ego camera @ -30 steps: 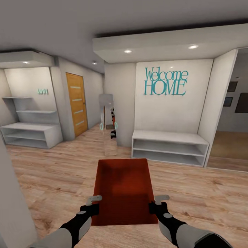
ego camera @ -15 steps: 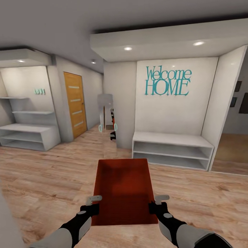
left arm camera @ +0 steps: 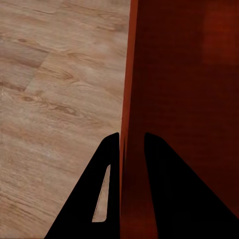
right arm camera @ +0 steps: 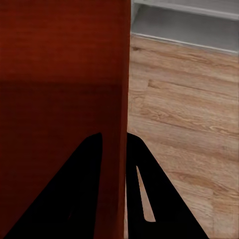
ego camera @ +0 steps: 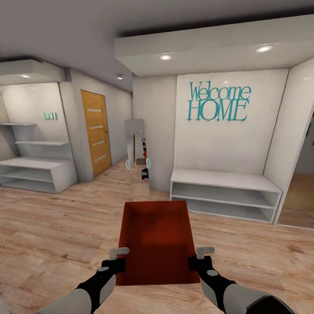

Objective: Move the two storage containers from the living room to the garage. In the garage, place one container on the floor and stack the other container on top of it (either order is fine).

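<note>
Held out in front of the trunk, level and above a pale wood-plank floor [ego camera: 56,226]: 1 orange-red storage container [ego camera: 156,242], open side up, long axis pointing away from the robot. Left gripper [ego camera: 117,257] clamped on the container's left wall near the near corner, 1 finger inside and 1 outside; same seen in the left wrist view, with 2 dark fingers [left arm camera: 102,199] straddling the thin red wall [left arm camera: 132,99] and wood planks beyond. Right gripper [ego camera: 198,257] pinching the right wall the same way; in the right wrist view, dark fingers [right arm camera: 149,199] on either side of the wall edge [right arm camera: 122,99], the red inside to one side, planks and a grey-white shelf [right arm camera: 199,25] to the other. Both arms black at the wrist, grey at the forearm, reaching in from the lower corners of the head view. Ahead, a white alcove with a low 2-tier white bench shelf [ego camera: 224,194] and teal lettering "Welcome HOME" [ego camera: 219,103] on the wall above. To the left of that, a narrow standing mirror [ego camera: 137,152] against a wall corner, then an orange-brown door [ego camera: 97,131] with pale horizontal strips. Further left, a second alcove with white shelves [ego camera: 35,170] and a small teal word, blurred. Recessed ceiling lights [ego camera: 165,57] lit above both alcoves
</note>
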Available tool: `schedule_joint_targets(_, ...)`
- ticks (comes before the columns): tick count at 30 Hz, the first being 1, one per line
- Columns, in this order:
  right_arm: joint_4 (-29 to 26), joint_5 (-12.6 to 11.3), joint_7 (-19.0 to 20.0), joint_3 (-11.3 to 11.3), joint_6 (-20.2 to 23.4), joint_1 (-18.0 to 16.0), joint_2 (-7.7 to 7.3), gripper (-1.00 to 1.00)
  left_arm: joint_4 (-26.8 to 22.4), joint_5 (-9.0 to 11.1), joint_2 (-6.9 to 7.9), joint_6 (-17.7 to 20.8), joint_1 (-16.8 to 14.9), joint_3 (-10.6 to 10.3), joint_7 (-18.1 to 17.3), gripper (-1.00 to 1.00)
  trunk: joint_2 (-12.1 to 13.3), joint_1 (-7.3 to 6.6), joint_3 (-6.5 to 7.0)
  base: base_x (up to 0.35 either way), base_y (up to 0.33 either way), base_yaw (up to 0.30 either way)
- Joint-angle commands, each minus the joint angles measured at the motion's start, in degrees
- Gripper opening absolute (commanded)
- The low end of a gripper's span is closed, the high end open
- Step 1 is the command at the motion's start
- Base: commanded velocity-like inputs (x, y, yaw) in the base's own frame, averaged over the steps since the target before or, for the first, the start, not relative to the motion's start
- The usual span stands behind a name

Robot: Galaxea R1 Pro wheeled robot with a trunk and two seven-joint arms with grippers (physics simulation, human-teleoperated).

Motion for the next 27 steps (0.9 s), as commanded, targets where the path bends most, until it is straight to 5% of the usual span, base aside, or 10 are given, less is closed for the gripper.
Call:
schedule_joint_targets(1, 0.18, -0.84, -0.15, -1.83, -0.25, -0.07, -0.12, -1.00, -0.14, 0.05, 2.02, -0.15, -0.06, -0.90, 0.62, -1.00, -0.07, 0.04, -0.09, 0.322, 0.000, 0.221)
schedule_joint_targets(27, 0.22, -0.87, -0.15, -1.83, -0.25, -0.07, -0.12, -1.00, -0.07, 0.14, 2.02, -0.15, -0.05, -0.88, 0.62, -1.00, -0.07, 0.04, -0.09, 0.322, 0.000, 0.270)
